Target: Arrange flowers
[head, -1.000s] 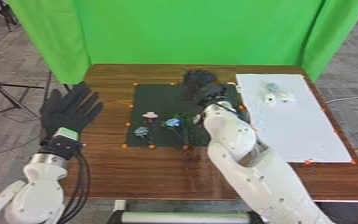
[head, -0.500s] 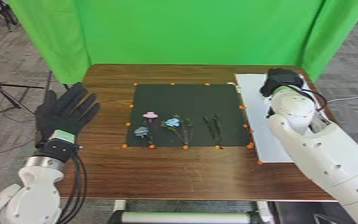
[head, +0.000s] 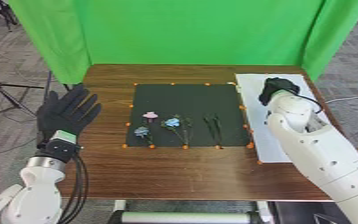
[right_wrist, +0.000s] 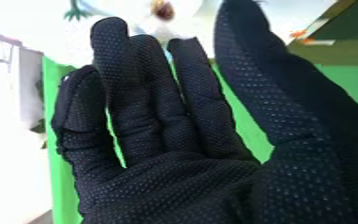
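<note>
Pink flower (head: 150,116) and blue flowers (head: 172,122) lie at eight o'clock on a dark mat (head: 189,97). At two o'clock, over a white sheet (head: 262,135), the right hand (head: 280,88) has loosely extended fingers, gripping nothing; at nine, the left hand (head: 63,116) spreads empty fingers.

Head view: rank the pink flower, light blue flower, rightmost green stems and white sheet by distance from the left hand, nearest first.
From the left hand:
1. Pink flower, left part of the dark mat
2. Light blue flower, right of it
3. Rightmost green stems, mat's right part
4. White sheet, right of the mat
</note>
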Controlling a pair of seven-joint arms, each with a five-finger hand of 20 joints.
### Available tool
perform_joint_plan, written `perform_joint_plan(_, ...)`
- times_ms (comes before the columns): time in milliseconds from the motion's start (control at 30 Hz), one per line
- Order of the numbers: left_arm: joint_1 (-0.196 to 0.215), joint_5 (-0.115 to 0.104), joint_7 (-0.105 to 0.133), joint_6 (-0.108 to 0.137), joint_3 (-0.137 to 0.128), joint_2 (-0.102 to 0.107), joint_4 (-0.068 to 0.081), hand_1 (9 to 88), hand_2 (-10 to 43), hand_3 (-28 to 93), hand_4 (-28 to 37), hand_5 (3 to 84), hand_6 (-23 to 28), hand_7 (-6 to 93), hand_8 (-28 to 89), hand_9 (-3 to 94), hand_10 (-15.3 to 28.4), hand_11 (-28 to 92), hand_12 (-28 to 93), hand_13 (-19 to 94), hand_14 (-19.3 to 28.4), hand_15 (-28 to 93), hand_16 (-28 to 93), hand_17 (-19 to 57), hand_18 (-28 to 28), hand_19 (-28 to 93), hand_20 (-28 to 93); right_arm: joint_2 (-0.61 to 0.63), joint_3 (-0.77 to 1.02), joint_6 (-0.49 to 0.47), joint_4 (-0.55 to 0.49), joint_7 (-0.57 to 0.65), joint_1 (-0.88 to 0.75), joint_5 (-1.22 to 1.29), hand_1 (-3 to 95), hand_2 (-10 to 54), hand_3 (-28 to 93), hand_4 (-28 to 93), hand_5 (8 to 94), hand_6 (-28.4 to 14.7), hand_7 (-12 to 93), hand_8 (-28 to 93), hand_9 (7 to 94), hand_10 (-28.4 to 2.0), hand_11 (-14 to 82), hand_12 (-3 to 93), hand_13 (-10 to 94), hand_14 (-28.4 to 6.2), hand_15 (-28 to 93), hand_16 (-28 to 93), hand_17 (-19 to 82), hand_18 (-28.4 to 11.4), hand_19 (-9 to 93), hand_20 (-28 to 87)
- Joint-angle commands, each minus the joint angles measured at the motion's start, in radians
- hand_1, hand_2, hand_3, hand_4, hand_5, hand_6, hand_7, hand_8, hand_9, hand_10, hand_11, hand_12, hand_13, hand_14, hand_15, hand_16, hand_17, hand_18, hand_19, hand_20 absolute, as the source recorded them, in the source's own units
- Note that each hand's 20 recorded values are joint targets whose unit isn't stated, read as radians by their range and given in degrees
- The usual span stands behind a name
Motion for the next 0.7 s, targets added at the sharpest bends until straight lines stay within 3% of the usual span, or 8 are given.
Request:
perform_joint_plan(33,-0.001,-0.008,0.003,-0.001,0.004,-0.001,-0.003,28.4,11.0,71,-28.3,44.6,7.4,16.6,-9,35.0,14.0,24,11,25,15.8,45,-7,-5.1,16.4,41,12,-0.010,-0.004,-0.004,0.051,-0.027,-0.022,-0.029,51.1,-9.5,80,-28,53.3,-6.5,16,-12,55.1,-15.1,13.7,13.9,49,-14.2,47,13,34,-22.5,86,33)
perform_joint_plan(133,-0.001,-0.012,0.007,0.005,0.006,-0.002,-0.004,28.4,11.1,71,-28.3,44.6,7.5,16.7,-9,35.1,14.0,24,11,25,15.8,45,-7,-5.0,16.4,41,12,-0.015,-0.002,0.028,0.072,-0.014,-0.036,-0.024,54.3,-9.5,81,-28,56.1,-4.5,19,-13,59.6,-13.9,16.1,15.1,52,-12.4,46,14,36,-20.5,85,32)
perform_joint_plan(167,-0.005,-0.009,0.000,0.000,0.007,-0.003,-0.001,28.3,11.1,71,-28.3,44.6,7.5,16.7,-9,35.1,14.0,24,11,25,15.8,45,-7,-5.0,16.4,41,12,-0.011,0.000,0.051,0.069,-0.009,-0.049,-0.023,55.8,-9.5,79,-28,56.9,-4.2,20,-13,60.7,-13.7,16.6,15.6,53,-11.6,44,17,37,-19.8,85,32)
perform_joint_plan(233,0.000,-0.010,0.008,0.001,0.007,0.000,-0.002,28.3,11.2,71,-28.3,44.6,7.6,16.8,-9,35.0,14.0,24,12,25,15.9,45,-7,-5.0,16.4,41,12,-0.008,-0.007,0.112,0.078,-0.023,-0.059,-0.044,61.5,-9.5,70,-28,59.9,-2.7,22,-14,65.5,-12.6,18.5,18.1,58,-8.2,39,28,39,-18.1,84,32)
perform_joint_plan(333,0.000,-0.011,0.006,-0.001,0.003,0.000,-0.003,28.3,11.3,71,-28.3,44.6,7.7,16.8,-9,35.1,14.0,24,12,25,15.8,45,-7,-5.0,16.4,41,12,-0.002,-0.013,0.187,0.085,-0.042,-0.073,-0.071,66.2,-9.5,66,-28,66.0,-0.8,27,-4,77.9,-9.1,9.9,35.0,66,-5.7,36,37,42,-16.3,83,34)
perform_joint_plan(433,0.001,-0.011,0.013,0.001,0.007,0.001,-0.005,28.3,11.3,71,-28.3,44.6,7.7,16.8,-9,35.2,14.1,24,11,25,15.8,45,-7,-5.0,16.4,41,12,0.000,-0.003,0.197,0.078,-0.072,-0.078,-0.104,68.1,-9.5,66,-28,71.9,-0.1,34,3,84.4,-8.1,12.3,43.6,71,-5.6,38,44,42,-15.8,83,36)
perform_joint_plan(700,-0.001,-0.009,0.014,-0.002,0.011,0.000,-0.006,28.1,11.4,71,-28.3,44.5,7.8,16.7,-9,35.2,14.2,24,11,25,15.8,45,-7,-4.9,16.3,41,12,0.016,-0.024,0.327,-0.112,-0.135,-0.093,-0.116,68.1,-9.5,68,-28,74.0,0.2,35,4,86.5,-8.2,11.5,45.3,73,-5.9,36,47,42,-15.7,83,33)
